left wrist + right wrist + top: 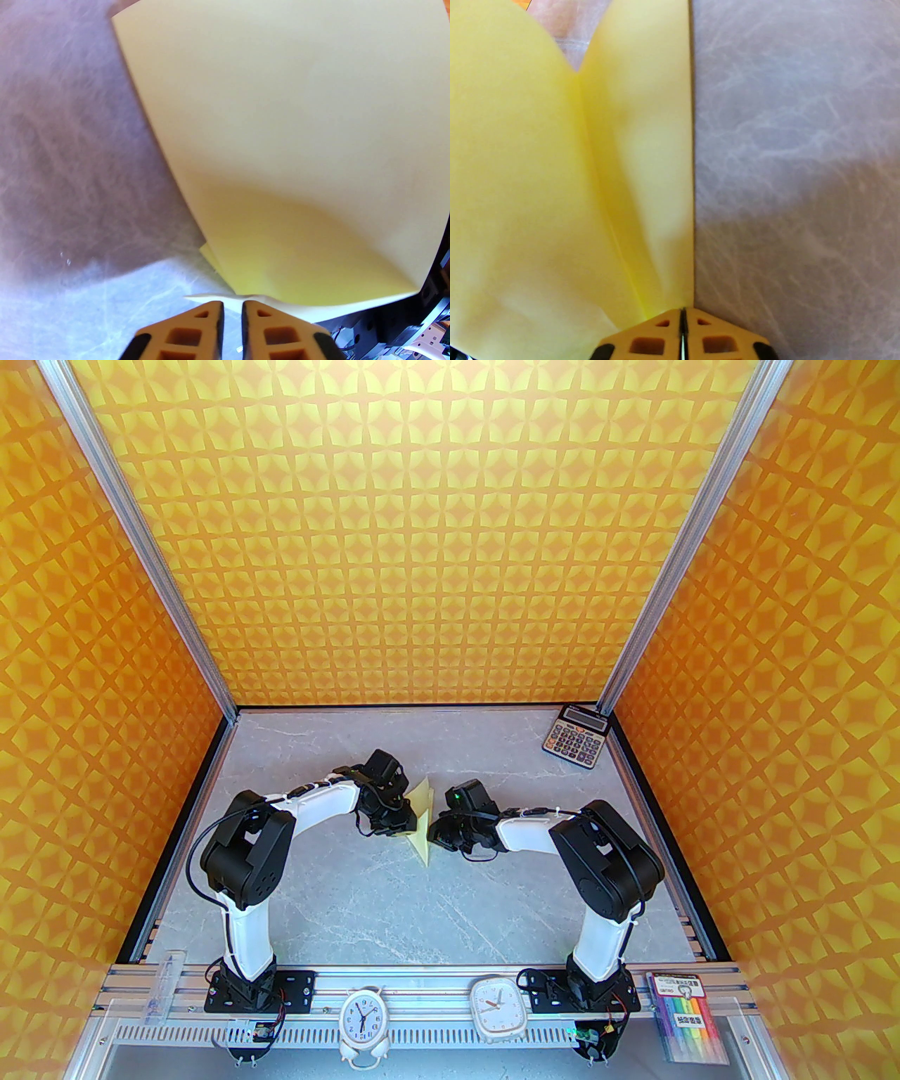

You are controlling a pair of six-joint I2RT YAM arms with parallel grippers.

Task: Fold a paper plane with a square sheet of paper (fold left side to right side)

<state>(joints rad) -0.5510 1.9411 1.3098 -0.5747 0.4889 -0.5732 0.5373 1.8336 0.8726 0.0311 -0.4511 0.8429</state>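
The square sheet of paper is pale yellow and partly folded, its flaps standing up off the grey table between my two grippers. My left gripper is at its left side. In the left wrist view the sheet curves up and away, and a folded corner of it sits at the tips of the left gripper, whose jaws stand only a narrow slit apart. My right gripper is at the sheet's right edge. In the right wrist view that gripper is pinched shut on the straight edge of the sheet.
A grey calculator lies at the table's far right corner. On the near rail are two white clocks and a pack of coloured markers. Orange patterned walls close in the marbled table on three sides.
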